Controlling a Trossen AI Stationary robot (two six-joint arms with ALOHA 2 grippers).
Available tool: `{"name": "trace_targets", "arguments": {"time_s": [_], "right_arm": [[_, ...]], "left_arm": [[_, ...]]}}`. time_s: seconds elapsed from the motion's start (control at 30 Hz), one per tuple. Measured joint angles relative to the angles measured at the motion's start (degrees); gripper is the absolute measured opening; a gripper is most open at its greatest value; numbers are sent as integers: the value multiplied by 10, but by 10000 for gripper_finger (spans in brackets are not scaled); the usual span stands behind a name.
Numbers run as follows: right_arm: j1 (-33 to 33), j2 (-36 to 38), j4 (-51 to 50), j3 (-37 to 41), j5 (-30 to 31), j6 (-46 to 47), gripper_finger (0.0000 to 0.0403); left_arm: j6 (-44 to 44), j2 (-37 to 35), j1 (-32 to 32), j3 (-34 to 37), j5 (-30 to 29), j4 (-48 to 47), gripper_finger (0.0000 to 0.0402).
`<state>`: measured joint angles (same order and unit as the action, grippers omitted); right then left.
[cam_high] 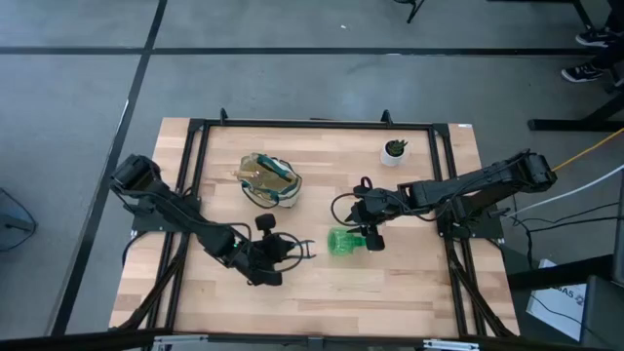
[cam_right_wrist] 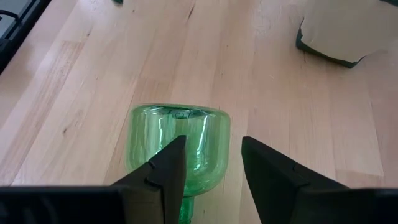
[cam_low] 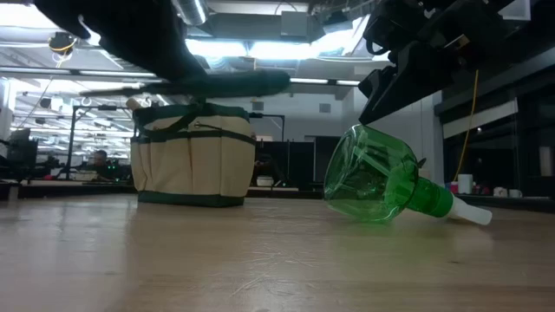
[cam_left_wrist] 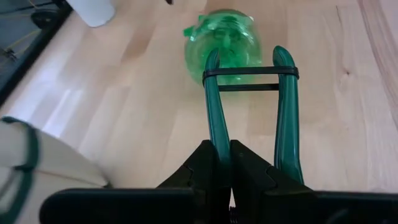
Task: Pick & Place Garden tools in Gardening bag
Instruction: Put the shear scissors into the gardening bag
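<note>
Two tools: left tool (cam_left_wrist: pixel 217 163) clamps green-handled shears (cam_left_wrist: pixel 280 112); right tool (cam_right_wrist: pixel 211 177), jaws apart, hovers over the spray bottle (cam_right_wrist: pixel 177 140) mid-table.

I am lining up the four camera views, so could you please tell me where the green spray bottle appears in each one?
High view: the spray bottle lies at centre, below the right gripper.
Low view: right of centre, on its side.
Left wrist view: top centre, beyond the held green-handled tool.
Right wrist view: bottom centre.
Shared landmark: the gardening bag.
</note>
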<state>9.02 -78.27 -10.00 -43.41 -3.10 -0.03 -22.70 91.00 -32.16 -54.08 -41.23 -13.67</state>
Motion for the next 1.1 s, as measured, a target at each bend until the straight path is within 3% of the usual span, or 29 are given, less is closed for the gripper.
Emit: {"name": "trace_targets", "arguments": {"time_s": [0.5, 0.87, 1.1], "right_arm": [[0, 0, 0, 0, 0, 0, 158], [0, 0, 0, 0, 0, 0, 158], [0, 0, 0, 0, 0, 0, 158]], "left_arm": [[23, -112, 13, -1, -67, -113, 30], [24, -174, 75, -1, -91, -210, 31], [40, -178, 114, -1, -106, -222, 33]]}}
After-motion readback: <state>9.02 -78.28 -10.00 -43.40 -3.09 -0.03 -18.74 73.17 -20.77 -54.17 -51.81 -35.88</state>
